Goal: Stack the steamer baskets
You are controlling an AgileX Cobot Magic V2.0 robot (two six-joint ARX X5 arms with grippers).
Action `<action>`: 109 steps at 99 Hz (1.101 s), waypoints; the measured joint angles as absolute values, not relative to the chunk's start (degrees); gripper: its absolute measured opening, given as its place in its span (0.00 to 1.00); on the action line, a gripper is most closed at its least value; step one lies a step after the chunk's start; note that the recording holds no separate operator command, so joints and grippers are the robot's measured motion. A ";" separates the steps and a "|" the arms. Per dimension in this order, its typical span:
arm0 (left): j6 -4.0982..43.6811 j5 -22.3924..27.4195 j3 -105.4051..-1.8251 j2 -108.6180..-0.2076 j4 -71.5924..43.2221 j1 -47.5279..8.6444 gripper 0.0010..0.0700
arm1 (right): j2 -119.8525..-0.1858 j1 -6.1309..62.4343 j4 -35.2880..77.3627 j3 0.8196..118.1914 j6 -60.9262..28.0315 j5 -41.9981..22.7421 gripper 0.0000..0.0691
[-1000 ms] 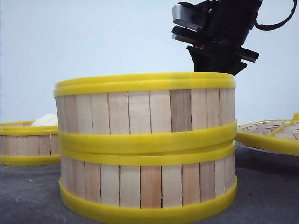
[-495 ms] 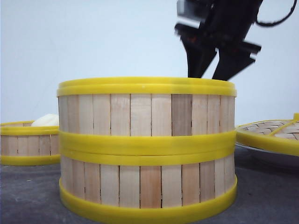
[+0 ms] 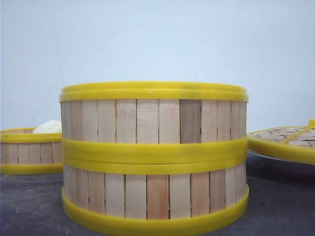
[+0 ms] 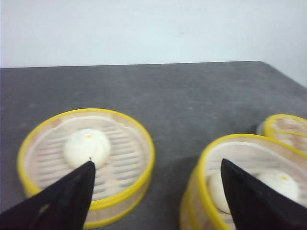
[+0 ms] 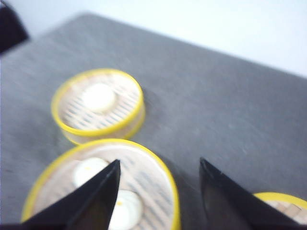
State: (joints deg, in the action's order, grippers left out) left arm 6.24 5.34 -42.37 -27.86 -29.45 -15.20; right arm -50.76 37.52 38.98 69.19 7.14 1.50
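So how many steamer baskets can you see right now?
3. Two are stacked at the centre: the top basket on the bottom basket. The single basket stands apart on the table's left side, holding a bun.

A: Where does the front camera sit?

B: Low on the table [image 3: 29,211], very near the stacked baskets [image 3: 154,157].

A: And the wrist cameras?

B: Each looks down past its own fingers. Both see the stacked baskets and the single basket [image 4: 86,163] beyond the fingertips.
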 joint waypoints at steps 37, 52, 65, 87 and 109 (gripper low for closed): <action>8.40 -0.05 -47.86 -44.97 -26.79 -12.27 0.72 | -43.94 41.32 44.07 69.23 10.13 1.52 0.46; 8.43 -0.10 -55.40 -54.70 -27.68 -8.69 0.72 | -44.03 41.95 46.35 69.23 10.55 1.54 0.46; 8.43 -0.10 -61.93 -63.37 -32.23 -5.74 0.72 | -44.07 42.06 46.63 69.23 10.59 1.54 0.46; 9.74 -0.10 -66.41 -75.18 -36.14 -1.19 0.72 | -44.07 42.06 46.92 69.23 10.70 1.54 0.46; 11.22 -0.10 -66.41 -83.44 -36.86 1.69 0.72 | -44.07 42.06 46.94 69.23 10.74 1.54 0.46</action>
State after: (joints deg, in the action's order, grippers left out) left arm 11.22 -0.10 -66.41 -83.44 -36.86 1.69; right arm -44.07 42.06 46.94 69.23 10.74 1.54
